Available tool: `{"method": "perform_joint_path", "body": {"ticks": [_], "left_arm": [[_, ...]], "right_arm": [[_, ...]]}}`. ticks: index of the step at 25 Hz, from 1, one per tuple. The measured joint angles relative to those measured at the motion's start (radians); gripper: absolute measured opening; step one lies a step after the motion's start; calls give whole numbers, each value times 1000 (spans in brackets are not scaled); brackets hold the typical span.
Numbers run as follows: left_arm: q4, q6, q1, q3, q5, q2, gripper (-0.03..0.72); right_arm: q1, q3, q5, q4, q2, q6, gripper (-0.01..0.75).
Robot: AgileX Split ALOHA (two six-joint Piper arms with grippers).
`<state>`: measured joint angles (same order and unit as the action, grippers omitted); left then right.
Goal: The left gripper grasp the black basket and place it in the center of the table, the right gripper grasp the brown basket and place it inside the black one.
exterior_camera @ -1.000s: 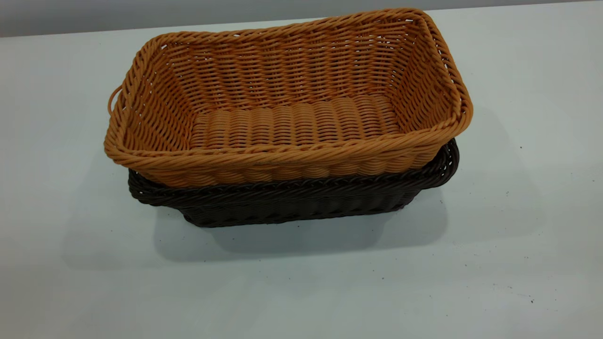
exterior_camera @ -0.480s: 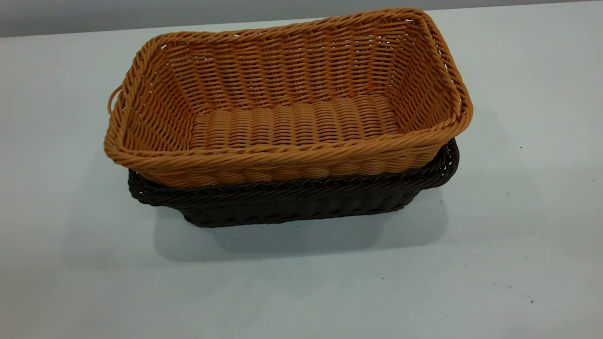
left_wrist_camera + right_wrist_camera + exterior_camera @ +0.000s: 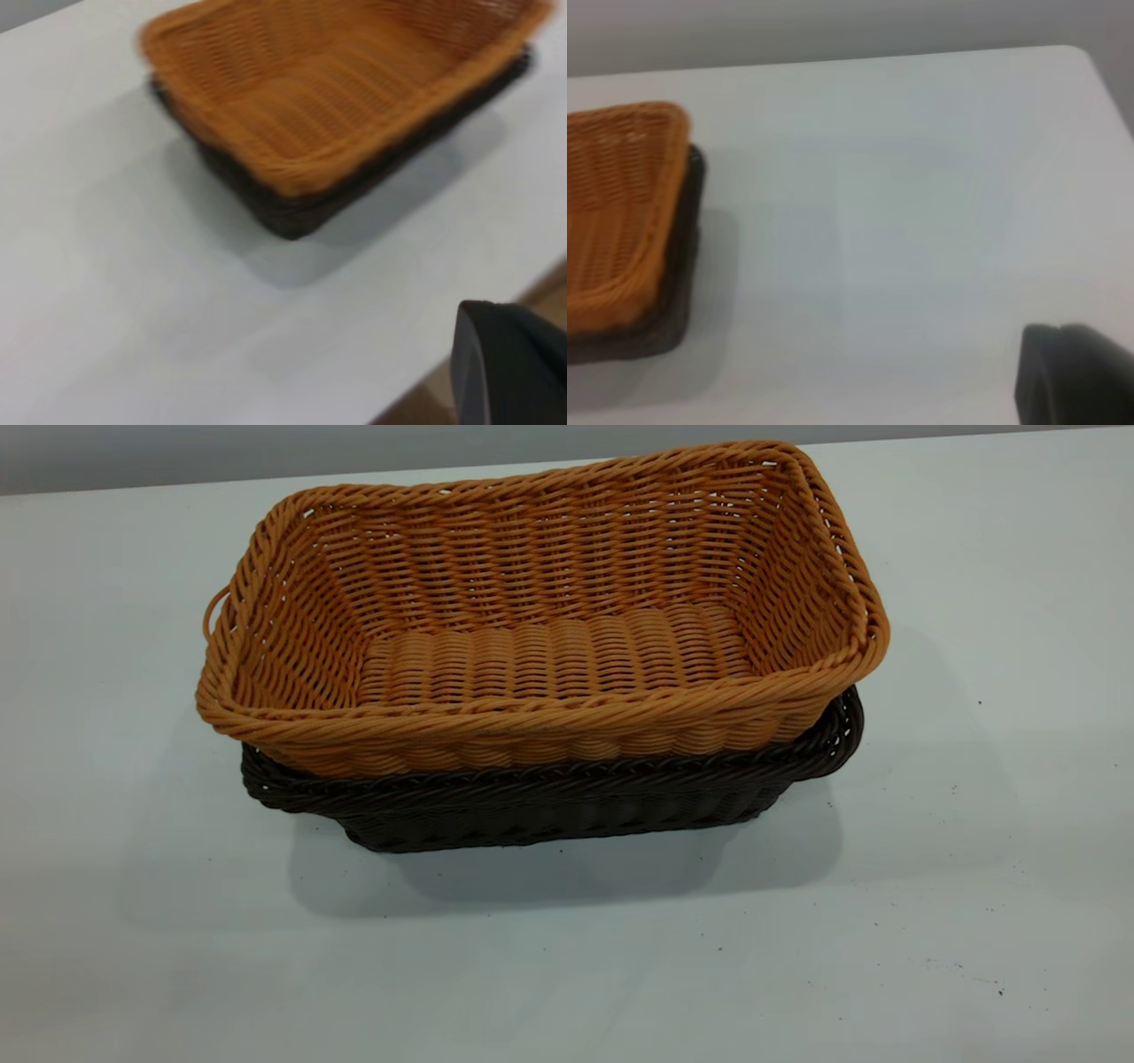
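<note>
— On table (image 3: 974, 886) centre: where's the brown basket (image 3: 549, 646)?
— Nested in the black basket (image 3: 549, 810), rim riding above the dark rim, skewed a bit.
— Grippers?
— Left gripper (image 3: 509, 367) & right gripper (image 3: 1072, 376) only show as dark bits at wrist-view edges, well apart from baskets. Fingers: can't tell, either arm.

No readable text, label, brand, number or sign anywhere: none on the brown basket (image 3: 540, 611), the black basket (image 3: 549, 806) or the table (image 3: 974, 886).
</note>
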<state>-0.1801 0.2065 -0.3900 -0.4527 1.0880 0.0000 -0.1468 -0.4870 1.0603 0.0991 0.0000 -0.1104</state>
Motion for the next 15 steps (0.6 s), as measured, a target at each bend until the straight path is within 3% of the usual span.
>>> {"method": "perform_joint_path", "body": {"ticks": [9,12,15], "left_arm": [[1,0,325,0,0,0,-1],[2,0,370,0,0,0,-1],[2,0,368,0,0,0,-1]], "right_arm": [[-44,0,-1,0,0,-2,2],[-44,0,-1,0,0,-1,2],[-42,0,-1,0,0,1,2]]}}
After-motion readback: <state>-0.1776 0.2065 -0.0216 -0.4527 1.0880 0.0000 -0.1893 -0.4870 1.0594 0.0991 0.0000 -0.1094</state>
